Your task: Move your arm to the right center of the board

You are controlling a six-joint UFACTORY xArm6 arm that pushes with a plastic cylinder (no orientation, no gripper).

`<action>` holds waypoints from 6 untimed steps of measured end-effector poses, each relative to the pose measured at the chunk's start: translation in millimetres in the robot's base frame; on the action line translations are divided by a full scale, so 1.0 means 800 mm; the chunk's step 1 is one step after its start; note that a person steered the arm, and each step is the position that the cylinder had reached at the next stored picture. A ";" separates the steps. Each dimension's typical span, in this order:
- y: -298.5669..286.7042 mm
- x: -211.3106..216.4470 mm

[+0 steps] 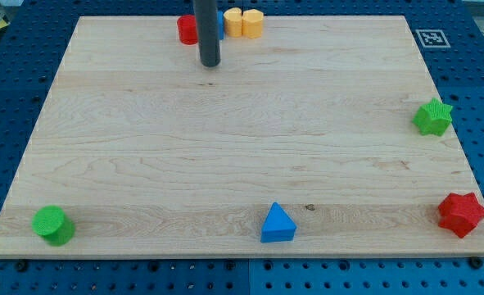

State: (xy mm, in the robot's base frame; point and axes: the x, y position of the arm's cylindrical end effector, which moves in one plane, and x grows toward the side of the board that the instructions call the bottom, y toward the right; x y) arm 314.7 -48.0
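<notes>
One camera only, looking down at a slant from beyond the view's bottom edge, facing toward twelve o'clock. It stands far enough back to take in nearly the whole wooden board (242, 156), whose far edge looks narrower than its near edge. Blue perforated table (479, 82) shows at three and nine o'clock. No second view, so nothing is shared.

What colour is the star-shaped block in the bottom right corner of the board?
Red. The star block shows clearly in the camera view, the only one.
</notes>
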 end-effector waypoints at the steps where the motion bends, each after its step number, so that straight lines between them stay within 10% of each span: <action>1: 0.039 0.032; 6: 0.245 0.148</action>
